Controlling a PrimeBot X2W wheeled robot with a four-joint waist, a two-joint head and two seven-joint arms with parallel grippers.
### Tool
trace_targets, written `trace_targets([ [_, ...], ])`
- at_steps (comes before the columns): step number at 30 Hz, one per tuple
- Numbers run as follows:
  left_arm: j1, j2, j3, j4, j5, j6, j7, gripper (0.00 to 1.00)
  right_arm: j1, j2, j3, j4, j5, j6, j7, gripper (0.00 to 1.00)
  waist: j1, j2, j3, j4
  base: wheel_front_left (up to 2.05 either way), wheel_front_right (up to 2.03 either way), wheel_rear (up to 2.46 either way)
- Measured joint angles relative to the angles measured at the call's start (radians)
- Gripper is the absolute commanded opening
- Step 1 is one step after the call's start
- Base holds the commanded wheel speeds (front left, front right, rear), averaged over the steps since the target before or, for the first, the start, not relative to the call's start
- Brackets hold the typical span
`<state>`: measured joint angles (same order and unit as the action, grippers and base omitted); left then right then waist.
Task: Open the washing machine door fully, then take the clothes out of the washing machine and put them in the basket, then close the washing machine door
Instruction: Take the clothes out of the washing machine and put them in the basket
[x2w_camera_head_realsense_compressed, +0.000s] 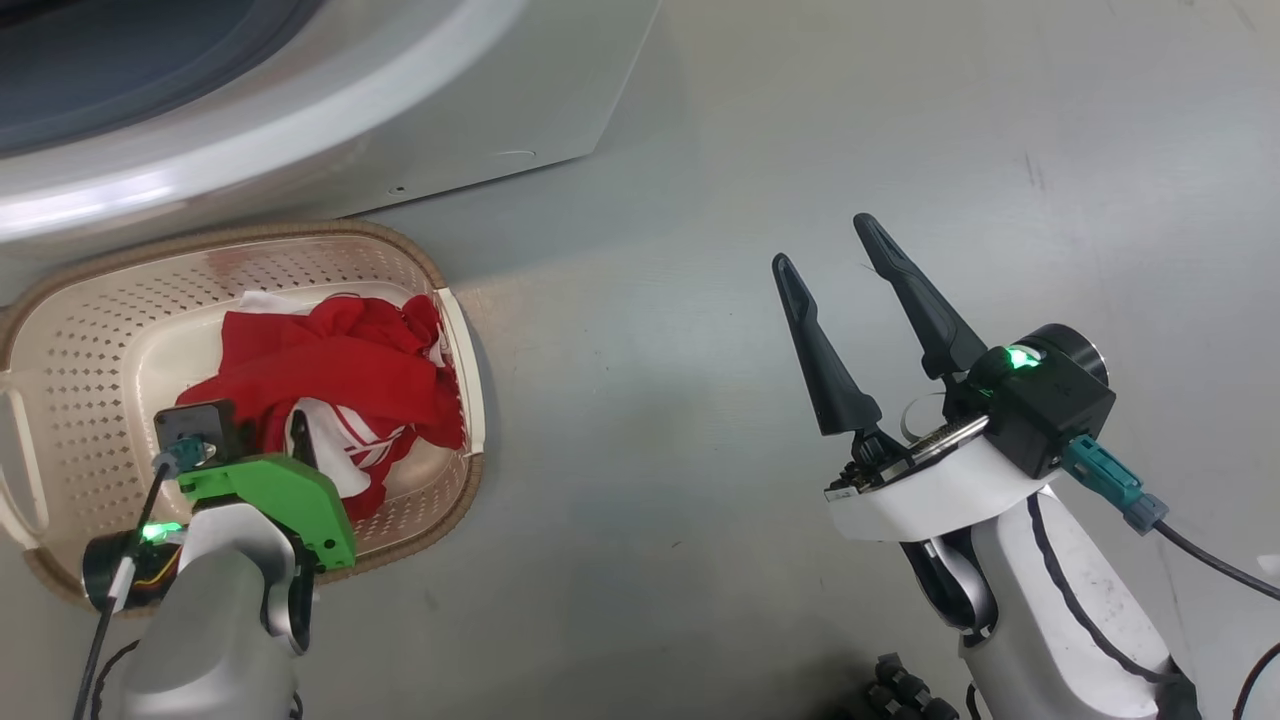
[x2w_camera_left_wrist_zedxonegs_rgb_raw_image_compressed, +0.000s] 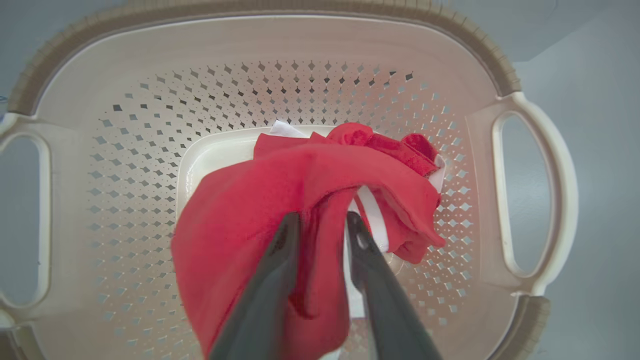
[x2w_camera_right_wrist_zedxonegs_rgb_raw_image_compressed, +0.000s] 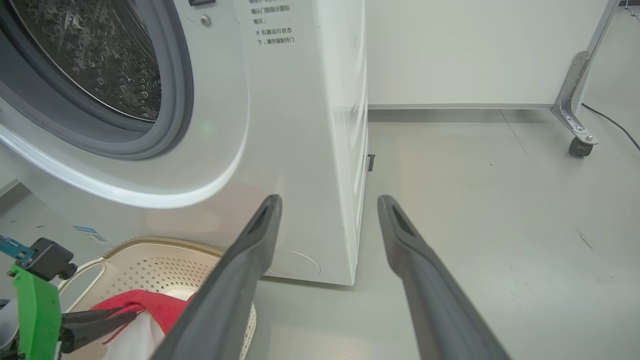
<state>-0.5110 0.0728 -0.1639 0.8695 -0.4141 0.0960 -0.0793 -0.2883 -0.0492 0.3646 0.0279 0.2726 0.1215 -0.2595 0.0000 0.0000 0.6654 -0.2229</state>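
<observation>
Far left on the floor: basket (x2w_camera_head_realsense_compressed: 300, 232), just in front of the washing machine (x2w_camera_head_realsense_compressed: 330, 120), long axis running handle to handle across the head view. Inside, heaped toward its right half and resting on the bottom: red clothes (x2w_camera_head_realsense_compressed: 340, 360) with white stripes. Straight above them, pointing down into the basket: left gripper (x2w_camera_left_wrist_zedxonegs_rgb_raw_image_compressed: 322, 225), fingers (x2w_camera_left_wrist_zedxonegs_rgb_raw_image_compressed: 280, 260) partway apart with a fold of red cloth hanging between; pinched or merely draped, impossible to tell. Gap between the fingers lined up along the basket's long axis, cloth directly under and between the tips, well within the walls, so likely nothing more needed than a wider spread and a straight lift clear. Probably the last of the unloading: no red in the visible part of the steel drum (x2w_camera_right_wrist_zedxonegs_rgb_raw_image_compressed: 100, 60) behind the grey seal (x2w_camera_right_wrist_zedxonegs_rgb_raw_image_compressed: 172, 100). Opening of the machine just above the basket, therefore nearer the left arm. Well to the right, over bare floor (x2w_camera_head_realsense_compressed: 700, 400): right gripper (x2w_camera_head_realsense_compressed: 824, 242), jaws spread wide and holding nothing, tips aimed past the machine's corner. Writing: small blue sticker (x2w_camera_right_wrist_zedxonegs_rgb_raw_image_compressed: 92, 235) low on the machine's front, too small to read; higher, beside the opening, a few lines of printed Chinese (x2w_camera_right_wrist_zedxonegs_rgb_raw_image_compressed: 272, 25), the last reading 请勿强制开门, a warning against forcing the door; brand not to be made out.
</observation>
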Motion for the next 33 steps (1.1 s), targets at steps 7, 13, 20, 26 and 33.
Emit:
trace_targets([
  [7, -0.023, -0.005, 0.001, 0.041, -0.007, 0.0, -0.04, 1.0, -0.012, 0.0, -0.007, 0.016, 0.0, 0.0, 0.0, 1.0, 0.0, 0.0, -0.015, 0.01, 0.0, 0.0, 0.0],
  [13, -0.023, -0.018, -0.001, 0.073, -0.01, -0.017, -0.105, 1.0, -0.012, 0.0, -0.007, 0.047, 0.0, 0.0, 0.0, 1.0, 0.0, 0.0, -0.048, 0.02, 0.0, 0.0, 0.0],
  [20, -0.018, -0.028, 0.002, 0.091, -0.044, -0.049, -0.152, 1.0, -0.007, 0.0, -0.029, 0.084, -0.001, 0.0, 0.0, 1.0, 0.0, 0.0, -0.114, 0.037, 0.0, 0.0, 0.0],
  [26, 0.015, -0.032, -0.001, 0.085, -0.044, -0.068, -0.17, 1.0, 0.03, 0.0, -0.038, 0.117, -0.004, 0.0, 0.0, 1.0, 0.0, 0.0, -0.182, 0.056, 0.0, 0.0, 0.0],
  [33, 0.054, -0.037, -0.004, 0.043, -0.044, -0.085, -0.17, 1.0, 0.081, -0.002, -0.063, 0.144, -0.012, 0.0, 0.0, 1.0, 0.0, 0.0, -0.267, 0.084, 0.0, 0.0, 0.0],
])
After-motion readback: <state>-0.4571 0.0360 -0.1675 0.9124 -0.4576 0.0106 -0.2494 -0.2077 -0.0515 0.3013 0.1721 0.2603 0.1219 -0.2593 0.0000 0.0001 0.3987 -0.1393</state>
